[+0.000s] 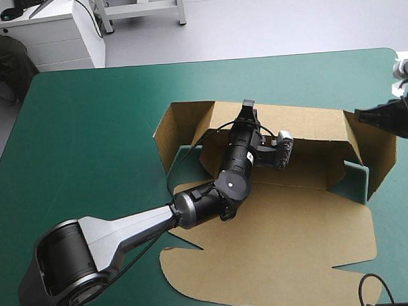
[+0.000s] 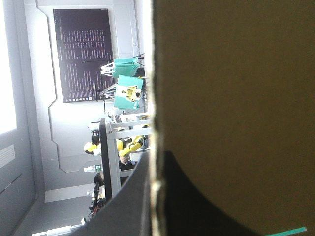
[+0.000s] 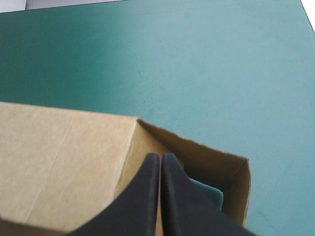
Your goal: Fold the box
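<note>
Cardboard, brown and matte, forms the box mid-desk, its long axis left-right, notched lid flat toward the near edge, one upright wall pinched by the nearly closed left end effector.

left gripper clamped, arm outstretched | right gripper — seemingly closed

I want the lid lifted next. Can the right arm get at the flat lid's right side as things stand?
Probably yes. The lid lies flat and bare on that side; the left arm crosses only its left part. The right claw sits by the raised right wall, close by.
</note>
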Robot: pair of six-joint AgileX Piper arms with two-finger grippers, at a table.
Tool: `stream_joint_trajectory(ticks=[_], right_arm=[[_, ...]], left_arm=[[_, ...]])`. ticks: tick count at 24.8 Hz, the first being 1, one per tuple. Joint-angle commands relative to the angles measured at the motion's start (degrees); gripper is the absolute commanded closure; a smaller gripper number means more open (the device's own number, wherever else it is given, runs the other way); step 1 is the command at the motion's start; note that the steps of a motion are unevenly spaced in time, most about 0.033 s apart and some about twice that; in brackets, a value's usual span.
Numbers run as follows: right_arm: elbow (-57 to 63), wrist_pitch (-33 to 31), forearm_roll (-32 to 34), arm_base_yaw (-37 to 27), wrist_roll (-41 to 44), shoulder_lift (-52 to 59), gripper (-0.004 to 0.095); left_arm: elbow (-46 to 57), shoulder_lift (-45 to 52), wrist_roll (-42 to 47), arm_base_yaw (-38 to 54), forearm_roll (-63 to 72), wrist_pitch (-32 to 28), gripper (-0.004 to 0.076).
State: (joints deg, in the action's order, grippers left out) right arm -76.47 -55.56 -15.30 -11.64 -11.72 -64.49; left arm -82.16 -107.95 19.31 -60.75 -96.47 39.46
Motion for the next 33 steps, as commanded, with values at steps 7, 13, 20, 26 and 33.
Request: stream_joint_trajectory(ticks=[7,13,20,26,33], right_arm=[[-19.03,-3.51,-1.75,0.08,0.01,-22.02,0.0912],[-19.09,-7.81,-2.93,-0.02,-1.18,-27.18,0.0912],[-18.61,-12.67,-3.19,-0.02,-3.68,-26.63,0.0913],[-17.60,-15.78,-3.19,-0.02,-6.02,-24.03,0.0912],[-6.12,-10.21,-3.83,-0.02,-9.38,-18.76,0.0913]], left_arm=[[-1.51,3.10,1.32,-0.34,-2.96,2.89,0.0731],[-1.51,3.10,4.06,-0.34,-2.96,4.62,0.0731],[-1.51,3.10,4.06,-0.34,-2.62,5.07,0.0731],[-1.51,3.10,4.06,-0.34,-2.62,6.76,0.0731],[-1.51,3.10,4.06,-0.34,-2.55,5.70,0.0731]])
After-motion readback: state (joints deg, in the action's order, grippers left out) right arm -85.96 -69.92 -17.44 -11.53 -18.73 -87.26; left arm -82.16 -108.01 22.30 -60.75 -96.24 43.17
